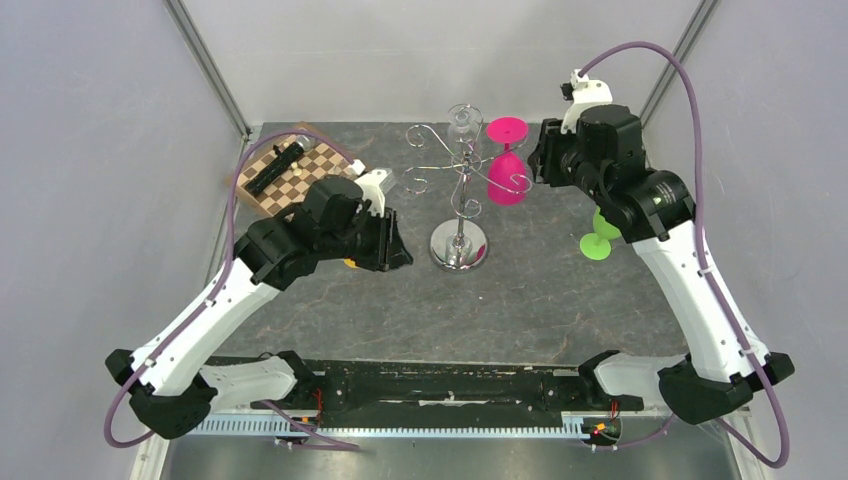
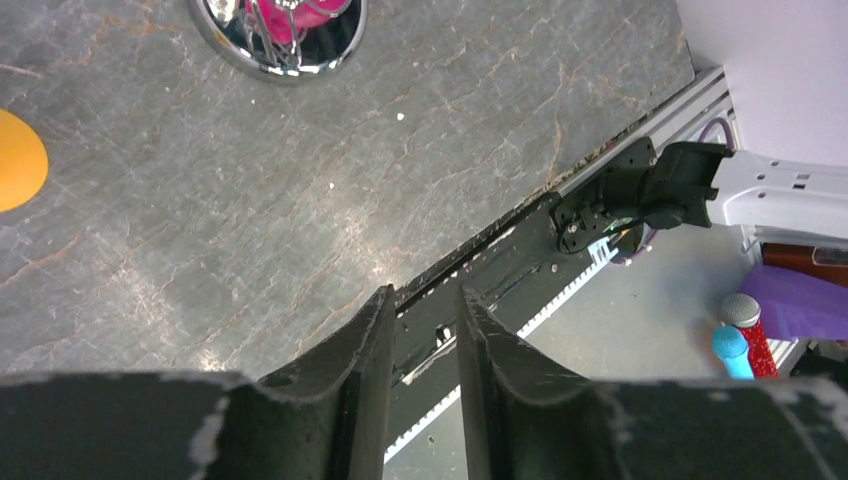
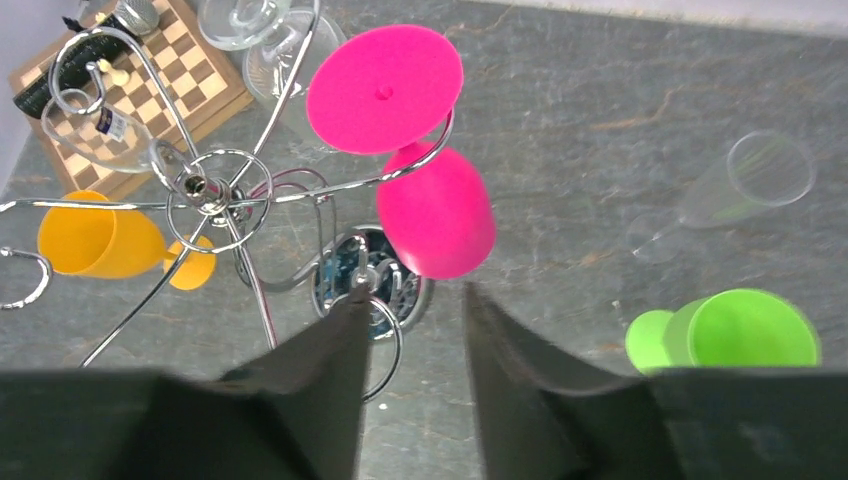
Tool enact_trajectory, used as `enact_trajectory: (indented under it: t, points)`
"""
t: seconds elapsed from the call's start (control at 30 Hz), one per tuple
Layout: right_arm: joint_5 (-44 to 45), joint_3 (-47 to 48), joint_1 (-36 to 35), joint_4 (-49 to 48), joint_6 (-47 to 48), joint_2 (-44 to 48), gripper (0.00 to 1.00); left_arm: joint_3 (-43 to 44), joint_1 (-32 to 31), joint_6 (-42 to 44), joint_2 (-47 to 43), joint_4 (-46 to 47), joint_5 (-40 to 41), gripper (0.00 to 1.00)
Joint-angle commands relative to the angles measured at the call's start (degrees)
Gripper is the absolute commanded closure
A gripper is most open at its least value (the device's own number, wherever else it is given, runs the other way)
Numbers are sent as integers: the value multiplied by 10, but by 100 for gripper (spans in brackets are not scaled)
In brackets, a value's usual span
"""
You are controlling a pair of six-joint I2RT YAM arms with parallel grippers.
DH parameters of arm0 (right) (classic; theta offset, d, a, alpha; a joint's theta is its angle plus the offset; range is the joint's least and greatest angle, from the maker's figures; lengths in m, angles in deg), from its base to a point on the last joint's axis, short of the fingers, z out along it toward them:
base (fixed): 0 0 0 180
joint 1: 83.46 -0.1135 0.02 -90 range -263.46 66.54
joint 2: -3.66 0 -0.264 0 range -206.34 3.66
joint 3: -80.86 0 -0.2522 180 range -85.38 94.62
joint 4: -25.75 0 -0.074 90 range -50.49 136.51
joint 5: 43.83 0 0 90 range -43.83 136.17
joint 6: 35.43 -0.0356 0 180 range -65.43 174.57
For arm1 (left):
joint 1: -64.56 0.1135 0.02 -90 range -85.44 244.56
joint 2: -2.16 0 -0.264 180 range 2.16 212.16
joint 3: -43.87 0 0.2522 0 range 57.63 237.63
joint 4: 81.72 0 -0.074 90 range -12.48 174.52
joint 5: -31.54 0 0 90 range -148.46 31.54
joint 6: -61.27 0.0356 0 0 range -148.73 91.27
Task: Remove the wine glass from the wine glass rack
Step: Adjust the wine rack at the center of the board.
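The chrome wine glass rack (image 1: 460, 205) stands mid-table on its round base (image 2: 280, 45); the right wrist view shows its hub (image 3: 205, 187). A pink wine glass (image 1: 508, 165) hangs upside down from a right-hand arm, foot up (image 3: 385, 88), bowl below (image 3: 437, 215). A clear glass (image 1: 463, 121) hangs at the back (image 3: 240, 20). My right gripper (image 1: 537, 160) is open and empty just right of the pink glass; in its wrist view (image 3: 415, 310) the bowl sits just beyond the fingertips. My left gripper (image 1: 400, 250) is empty, jaws slightly apart (image 2: 425, 305), left of the base.
A green glass (image 1: 600, 238) stands right of the rack (image 3: 740, 330), with a clear flute (image 3: 740, 185) standing beyond it. An orange glass (image 3: 95, 240) stands left of the rack under my left arm. A chessboard (image 1: 295, 170) sits at the back left.
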Motion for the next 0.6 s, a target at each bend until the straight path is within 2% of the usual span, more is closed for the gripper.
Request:
enact_trajectory:
  t: [0.0,0.1,0.13,0.33,0.57]
  points:
    - [-10,-31,14,-50,-7,18,72,39,-7,-24,17,51,27,68]
    - [-10,-44,17,-55,1,16,97,58,-11,-20,38,62,27,76]
    - [-8,-49,16,-57,3,16,100,66,-12,-18,47,63,27,81]
    - [-14,-62,18,-64,16,12,100,115,-12,-5,90,63,30,97]
    - [-26,-66,18,-69,28,0,100,167,-12,6,141,40,47,98]
